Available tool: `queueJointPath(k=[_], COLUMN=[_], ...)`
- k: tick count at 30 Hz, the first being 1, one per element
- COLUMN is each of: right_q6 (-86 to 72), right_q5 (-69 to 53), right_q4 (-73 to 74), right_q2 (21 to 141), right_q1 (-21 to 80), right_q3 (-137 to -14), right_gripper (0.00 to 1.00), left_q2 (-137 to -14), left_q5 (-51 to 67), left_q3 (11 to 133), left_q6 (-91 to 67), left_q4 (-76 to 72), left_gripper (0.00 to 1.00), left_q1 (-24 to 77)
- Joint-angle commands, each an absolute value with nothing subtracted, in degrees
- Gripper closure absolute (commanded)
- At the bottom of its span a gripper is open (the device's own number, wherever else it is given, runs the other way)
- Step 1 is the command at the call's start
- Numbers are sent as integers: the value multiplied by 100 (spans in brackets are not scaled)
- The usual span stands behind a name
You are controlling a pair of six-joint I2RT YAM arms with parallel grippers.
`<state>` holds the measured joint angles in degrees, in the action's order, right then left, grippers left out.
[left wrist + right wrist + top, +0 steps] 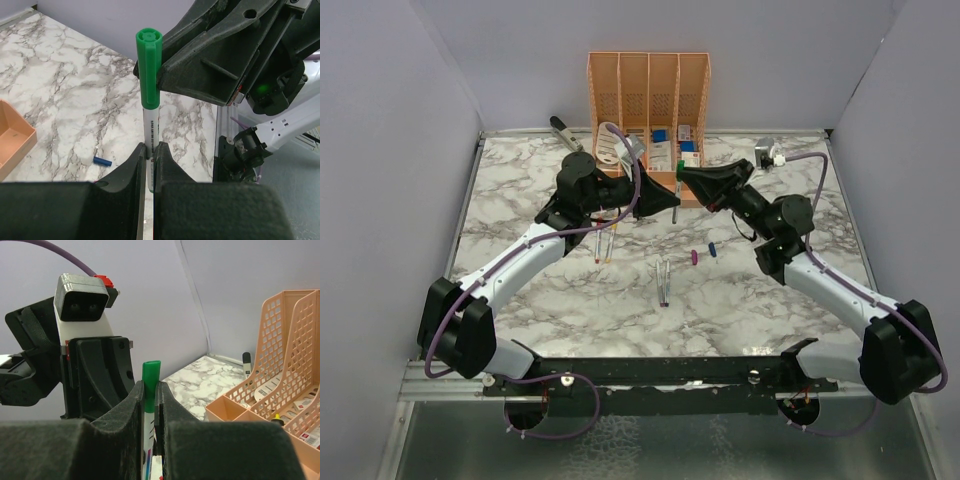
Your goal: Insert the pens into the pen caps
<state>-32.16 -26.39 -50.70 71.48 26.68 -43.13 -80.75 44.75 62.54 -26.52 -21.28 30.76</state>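
The two arms meet over the far middle of the marble table (520, 180), just in front of an orange organiser (648, 70). The left gripper (149, 155) has its jaws clamped on the white barrel of a pen (150, 127), which stands upright between them. The green cap (149, 65) sits over the top end of that pen; how far down it is seated I cannot tell. The right gripper (149, 390) has its jaws pressed together on the sides of this cap, holding it from the side. Both are lifted clear of the tabletop.

In the right wrist view the left gripper's black body and its camera housing fill the space just behind the cap. The organiser's mesh dividers rise close by on the right. Blue-and-white boxes (662, 150) lie in its front tray, right behind the two grippers, and a flat white oval piece sits beside them. A grey marker (563, 130) lies near the organiser's left corner.

Nearer the arm bases, two pens (601, 245) lie side by side just beside the left forearm. Two more pens (663, 282) lie together in the middle of the table. A purple cap (693, 257) and a blue cap (712, 249) lie near each other between the arms, apart from the pens.
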Motion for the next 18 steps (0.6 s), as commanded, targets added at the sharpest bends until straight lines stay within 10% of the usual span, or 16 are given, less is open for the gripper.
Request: queueJointPath(k=[1,18], right_q6=[-2749,-2753], right_q5=[-2848,-1867], right_q4=[-3448,-3888], right_q2=[7321,6892], right_q1=[2918,2962], right_q3=[-4011,-4528], right_gripper=[99,93], left_q2=[-7778,-8093], left_q5=[4027,3901], left_q3=[6888,5934], left_q6=[-2728,-2170], left_q4=[-3652,-1709], left_gripper=[100,100], left_q1=[2957,2955])
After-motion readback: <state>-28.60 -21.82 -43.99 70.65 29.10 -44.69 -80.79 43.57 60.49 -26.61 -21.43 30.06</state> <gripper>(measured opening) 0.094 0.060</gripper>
